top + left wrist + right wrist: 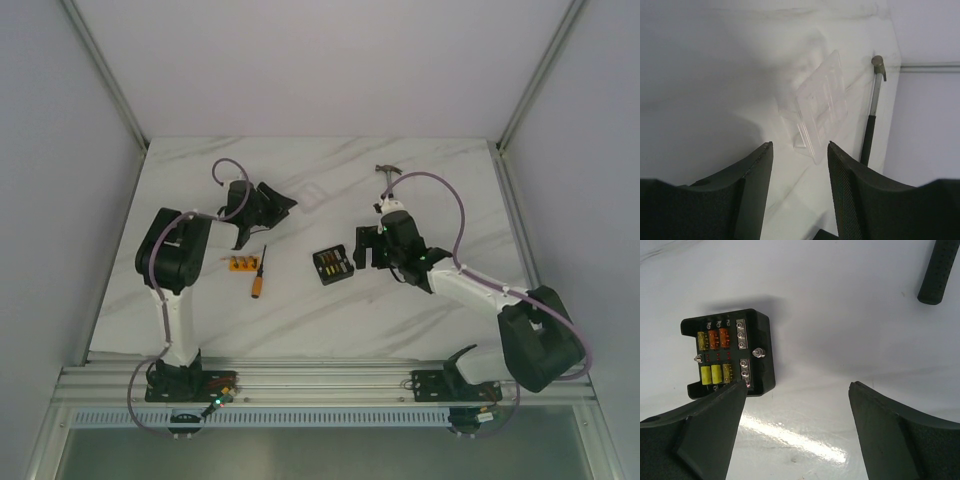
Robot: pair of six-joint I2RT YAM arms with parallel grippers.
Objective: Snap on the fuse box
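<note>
The fuse box (pixel 332 266) is a small black open box with yellow and orange fuses, lying mid-table. In the right wrist view the fuse box (pixel 727 352) sits at the left, beside my left-hand finger and outside the jaws. My right gripper (pixel 797 385) (pixel 360 248) stands wide open over bare table just right of the box. The clear lid (pixel 820 112) (pixel 312 192) lies apart, farther back on the table. My left gripper (pixel 800 145) (pixel 283 205) is open and empty, its fingertips just short of the lid.
A hammer (pixel 390 175) (pixel 872 120) lies at the back right of the lid; its black handle (pixel 938 272) shows in the right wrist view. An orange-handled screwdriver (pixel 258 275) and a small flat orange block (pixel 242 263) lie left of the fuse box.
</note>
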